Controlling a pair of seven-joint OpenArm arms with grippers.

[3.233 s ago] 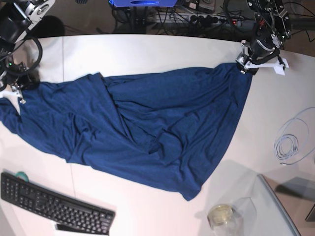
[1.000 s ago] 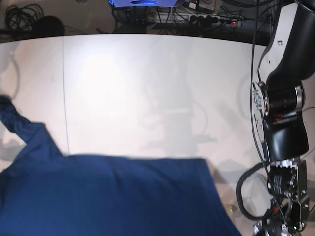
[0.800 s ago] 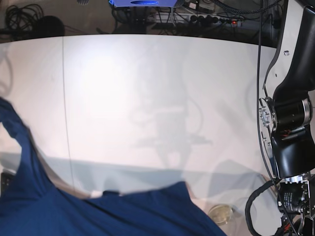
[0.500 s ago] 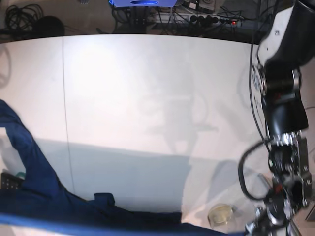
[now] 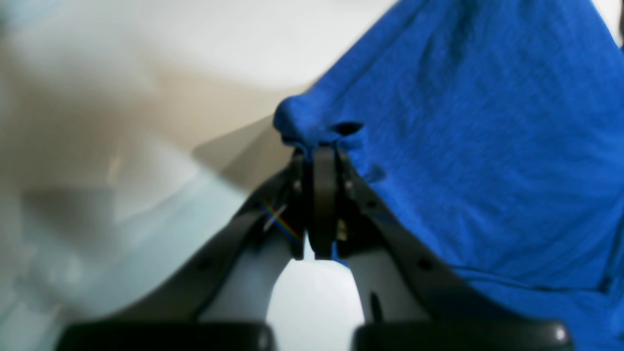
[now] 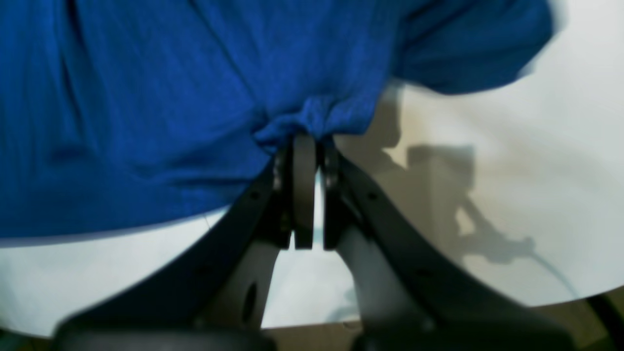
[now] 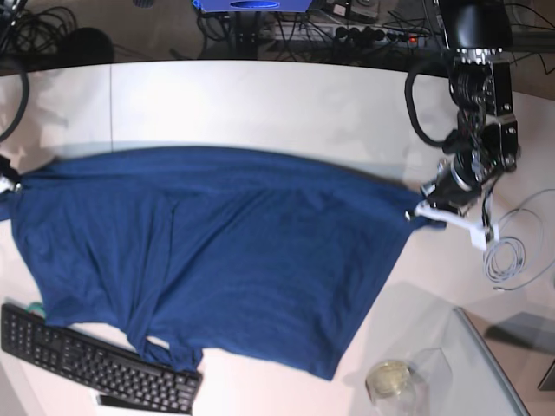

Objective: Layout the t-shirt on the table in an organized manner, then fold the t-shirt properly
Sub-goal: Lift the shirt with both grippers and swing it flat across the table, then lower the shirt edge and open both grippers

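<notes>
The t-shirt (image 7: 217,251) lies spread over the table (image 7: 260,95), its long axis running from the table's left edge to its right. Its near hem reaches the keyboard (image 7: 87,360) at the near-left corner, where one part stays bunched. Each far corner of the cloth is pinched: the right end effector (image 6: 307,139) closed on fabric at the left edge, the left end effector (image 5: 317,146) closed on fabric toward the right edge. Cloth stretches between them; neither arm is nearer.
</notes>
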